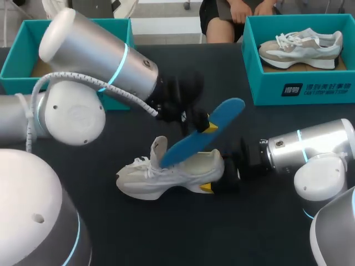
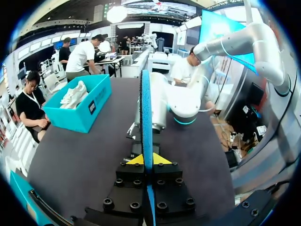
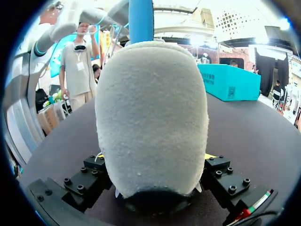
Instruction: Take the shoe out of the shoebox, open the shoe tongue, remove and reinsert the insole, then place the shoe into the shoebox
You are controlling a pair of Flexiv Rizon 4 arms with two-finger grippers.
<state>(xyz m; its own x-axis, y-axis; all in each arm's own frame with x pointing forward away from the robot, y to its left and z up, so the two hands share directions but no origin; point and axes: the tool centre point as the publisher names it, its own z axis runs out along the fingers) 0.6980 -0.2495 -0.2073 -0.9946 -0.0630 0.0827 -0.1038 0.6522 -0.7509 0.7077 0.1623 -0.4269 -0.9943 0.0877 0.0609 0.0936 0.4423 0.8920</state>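
Mid-table (image 1: 183, 244), the shoe (image 1: 161, 177) stands on its sole, toe to the left and heel to the right, with the heel clasped between the fingers of the right gripper (image 1: 213, 185). The insole (image 1: 202, 133) slants up and rightward from the shoe's opening, pinched by the left gripper (image 1: 208, 126) well above the shoe. The right shoebox (image 1: 299, 88) sits at the far right with a second shoe (image 1: 299, 47) in it, and the left shoebox (image 1: 14, 64) at the far left.

Dark desk (image 1: 166, 233) is seen throughout. A second teal box (image 1: 310, 91) is set at its far right, with a spare grey-white sneaker (image 1: 299, 47) laid inside.
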